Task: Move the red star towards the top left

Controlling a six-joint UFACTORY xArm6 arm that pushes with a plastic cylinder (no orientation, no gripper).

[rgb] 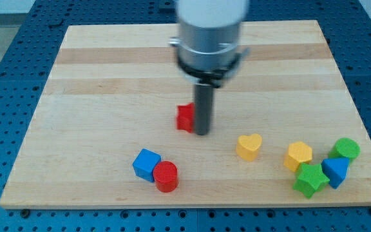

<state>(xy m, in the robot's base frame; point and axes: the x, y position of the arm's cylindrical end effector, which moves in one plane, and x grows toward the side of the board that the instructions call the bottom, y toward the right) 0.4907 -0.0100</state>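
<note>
The red star (185, 118) lies near the middle of the wooden board (108, 77), partly hidden behind my rod. My tip (201, 133) stands right against the star's right side, touching or nearly touching it. The arm's grey body hangs above, at the view's top centre.
A blue cube (147, 164) and a red cylinder (166, 176) sit together at the bottom left of centre. A yellow heart (249, 146) lies to the right. At the bottom right cluster a yellow hexagon (298, 155), a green star (310, 179), a blue triangle (335, 171) and a green cylinder (346, 149).
</note>
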